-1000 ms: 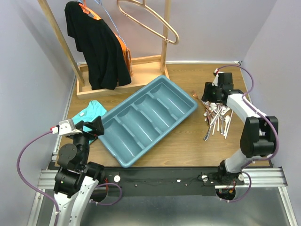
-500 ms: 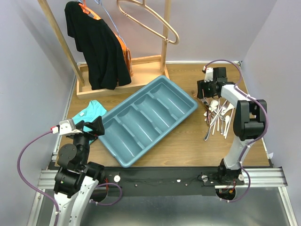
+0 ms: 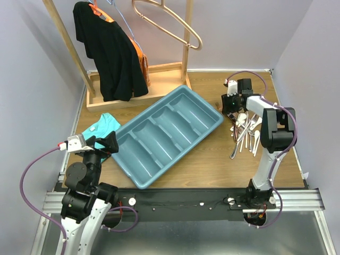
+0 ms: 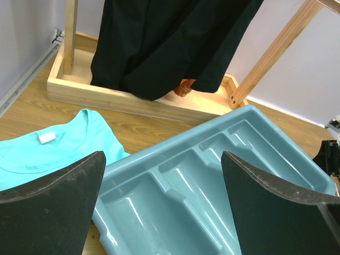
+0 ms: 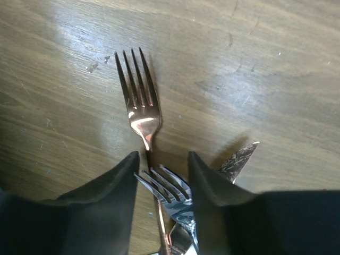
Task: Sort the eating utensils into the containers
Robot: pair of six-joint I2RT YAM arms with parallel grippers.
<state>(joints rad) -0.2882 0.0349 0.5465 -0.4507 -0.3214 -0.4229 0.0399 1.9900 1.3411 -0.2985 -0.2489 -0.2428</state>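
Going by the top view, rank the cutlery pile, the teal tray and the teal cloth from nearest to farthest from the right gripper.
1. cutlery pile: right beneath the right gripper and just toward the arm bases, on the right side.
2. teal tray: to the gripper's left, in the middle, one corner close by.
3. teal cloth: beyond the tray, at the far left.

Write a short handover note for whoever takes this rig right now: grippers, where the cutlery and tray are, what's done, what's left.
Left gripper: open, empty, hovering by the teal tray at its near-left end.
Right gripper: partly open and closing, low over the table, fingers straddling the copper fork handle; a silver fork also lies between them.
Utensil pile: on the table, right of the tray.
Done: nothing; all four compartments are empty.
Left: sort every utensil.
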